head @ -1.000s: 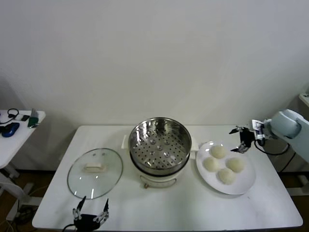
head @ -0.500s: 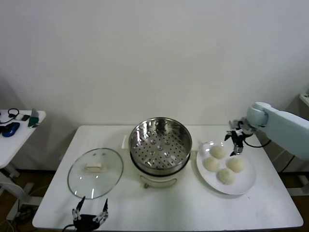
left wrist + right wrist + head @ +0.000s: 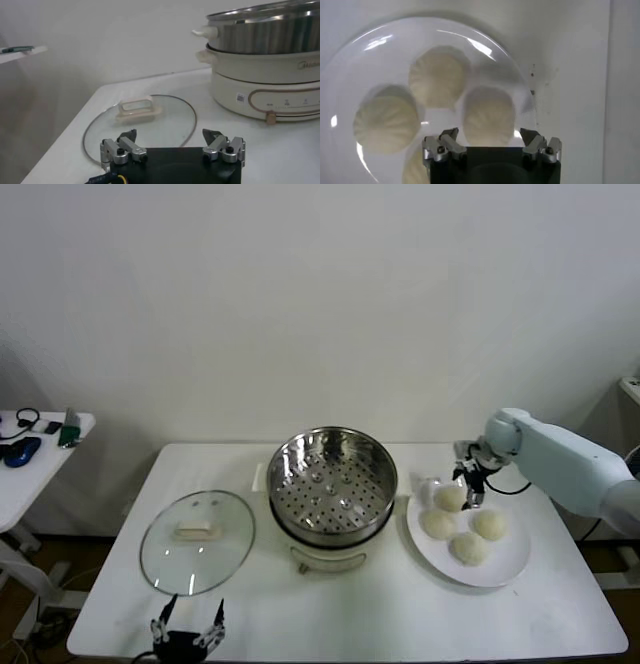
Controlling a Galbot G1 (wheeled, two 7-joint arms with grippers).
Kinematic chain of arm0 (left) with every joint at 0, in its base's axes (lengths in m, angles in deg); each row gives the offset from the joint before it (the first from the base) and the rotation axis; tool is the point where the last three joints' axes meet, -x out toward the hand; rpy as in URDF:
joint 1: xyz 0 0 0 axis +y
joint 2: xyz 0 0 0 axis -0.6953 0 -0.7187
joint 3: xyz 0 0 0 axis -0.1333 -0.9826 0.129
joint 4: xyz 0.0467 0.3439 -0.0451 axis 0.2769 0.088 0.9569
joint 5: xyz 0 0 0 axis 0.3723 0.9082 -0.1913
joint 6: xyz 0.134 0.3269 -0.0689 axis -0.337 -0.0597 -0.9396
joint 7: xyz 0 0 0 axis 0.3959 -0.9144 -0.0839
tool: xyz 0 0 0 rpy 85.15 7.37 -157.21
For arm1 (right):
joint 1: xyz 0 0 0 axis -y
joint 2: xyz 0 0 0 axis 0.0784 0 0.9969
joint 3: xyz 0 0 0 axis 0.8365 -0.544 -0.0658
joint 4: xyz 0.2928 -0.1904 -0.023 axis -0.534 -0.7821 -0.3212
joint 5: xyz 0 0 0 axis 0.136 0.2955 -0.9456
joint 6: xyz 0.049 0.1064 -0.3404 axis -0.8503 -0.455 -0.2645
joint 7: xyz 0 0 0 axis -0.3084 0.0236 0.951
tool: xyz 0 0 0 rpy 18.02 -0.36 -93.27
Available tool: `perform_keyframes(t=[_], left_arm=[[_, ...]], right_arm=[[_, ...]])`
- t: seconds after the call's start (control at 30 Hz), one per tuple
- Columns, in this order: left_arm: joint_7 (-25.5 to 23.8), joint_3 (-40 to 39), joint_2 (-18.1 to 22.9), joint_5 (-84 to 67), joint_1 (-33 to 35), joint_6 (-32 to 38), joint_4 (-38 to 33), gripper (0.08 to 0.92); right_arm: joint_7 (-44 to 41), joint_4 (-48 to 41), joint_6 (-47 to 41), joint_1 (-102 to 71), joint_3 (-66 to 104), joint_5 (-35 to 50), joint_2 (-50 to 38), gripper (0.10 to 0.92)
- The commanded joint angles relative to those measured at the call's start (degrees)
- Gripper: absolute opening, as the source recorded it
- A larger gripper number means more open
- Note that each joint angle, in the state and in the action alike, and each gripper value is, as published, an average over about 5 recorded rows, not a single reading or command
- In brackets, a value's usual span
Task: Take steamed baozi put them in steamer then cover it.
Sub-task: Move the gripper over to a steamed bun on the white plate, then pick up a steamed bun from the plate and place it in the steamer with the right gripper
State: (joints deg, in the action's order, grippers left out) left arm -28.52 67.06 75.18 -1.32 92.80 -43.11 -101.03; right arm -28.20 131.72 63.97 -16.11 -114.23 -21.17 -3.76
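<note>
— Where are the steamed baozi (image 3: 462,524)?
— All four on a white plate (image 3: 510,564), right of the empty steamer (image 3: 331,487) on the white table (image 3: 380,614). The right gripper (image 3: 468,488) hovers over the rear bun, jaws spread.
— The cover (image 3: 197,541)?
— Flat on the table, left of the steamer; the left gripper (image 3: 172,148) waits near it at the table's front edge, jaws apart. Bare white wall (image 3: 300,304) behind, a side table (image 3: 40,446) far left.

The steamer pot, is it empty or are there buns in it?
Empty. The steamer shows only its bare holed floor, and all four baozi sit on the white plate. The lid lies on the table.
</note>
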Motion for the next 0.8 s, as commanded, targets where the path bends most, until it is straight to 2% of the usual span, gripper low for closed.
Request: perform_keyframes(t=[0.03, 0.2, 0.37, 0.6, 0.8], left_arm=[[0.0, 0.0, -0.1, 0.0, 0.1, 0.1, 0.2, 0.823], [0.2, 0.1, -0.1, -0.1, 0.1, 0.2, 0.1, 0.823], [0.3, 0.0, 0.1, 0.0, 0.3, 0.3, -0.2, 0.823], [0.4, -0.5, 0.2, 0.6, 0.6, 0.4, -0.7, 0.823], [0.4, -1.0, 0.2, 1.0, 0.5, 0.3, -0.9, 0.823]], right_arm=[[0.3, -3.8, 0.2, -1.8, 1.8, -0.7, 2.1, 0.666], [0.2, -4.1, 0.4, -1.5, 2.8, -0.2, 2.5, 0.616], [-0.6, -0.7, 1.0, 1.6, 1.5, 1.7, 1.1, 0.611], [-3.6, 10.5, 7.5, 23.5, -15.0, 10.1, -2.9, 0.611], [-5.7, 21.5, 16.5, 42.7, -22.2, 16.2, -1.1, 0.611]])
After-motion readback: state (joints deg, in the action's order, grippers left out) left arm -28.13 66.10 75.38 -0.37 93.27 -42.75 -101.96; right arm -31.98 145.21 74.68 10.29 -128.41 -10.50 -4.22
